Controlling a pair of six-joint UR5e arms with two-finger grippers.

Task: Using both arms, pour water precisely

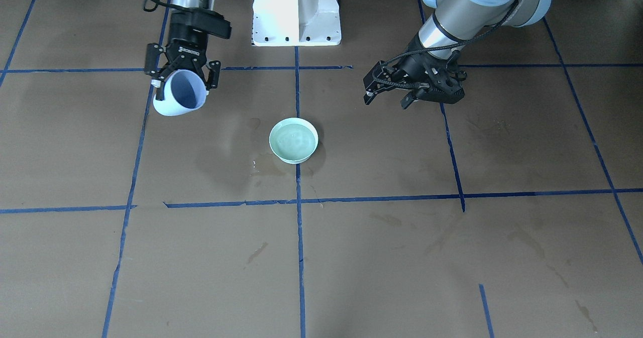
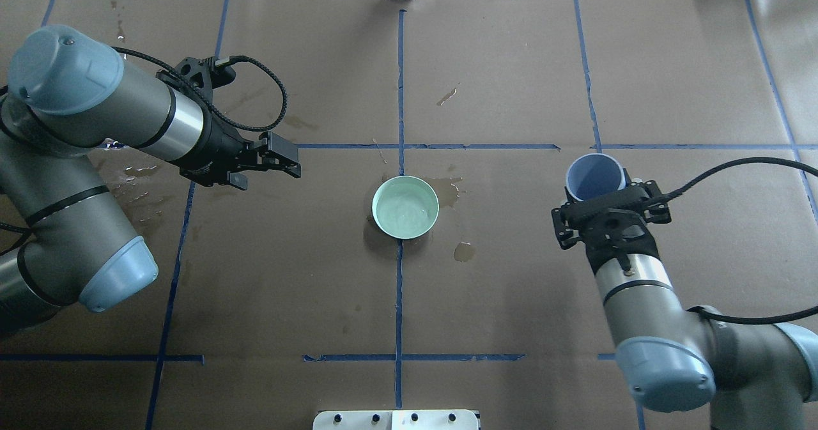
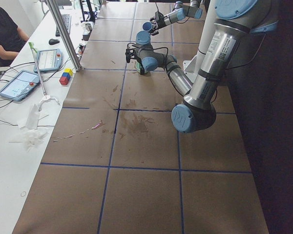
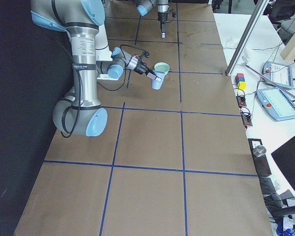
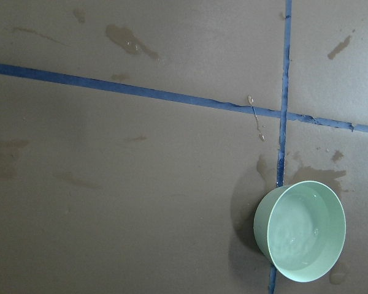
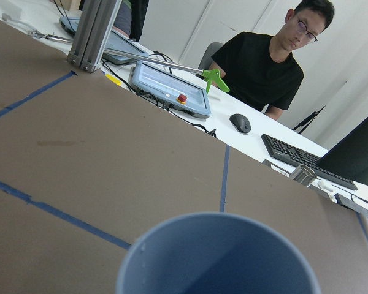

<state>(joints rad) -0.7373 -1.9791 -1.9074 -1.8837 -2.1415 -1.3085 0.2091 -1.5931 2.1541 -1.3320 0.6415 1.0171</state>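
Water is lying as a pale, faintly rippled sheen inside a mint-green bowl, which is sitting upright in the middle of the surface, well away from every edge. The bowl is resting right on a blue tape line running from the robot's edge to the far edge. Wet patches are glistening on the brown covering just beside the bowl, on the side facing the right edge.

The right arm is reaching in from the corner where the robot's edge meets the right edge. The right tool is pinching a pale blue cup between its fingers and holding it off the surface, between the bowl and the right edge and well apart from the bowl. The cup is tilting, with its mouth leaning toward the far edge, and its wall is showing bare blue in the front-facing view.

The left arm is coming in from the left edge. The left tool is hovering between that edge and the bowl with its fingers spread wide and gripping nothing, pointing toward the bowl.

A white pedestal is standing at the middle of the robot's edge.
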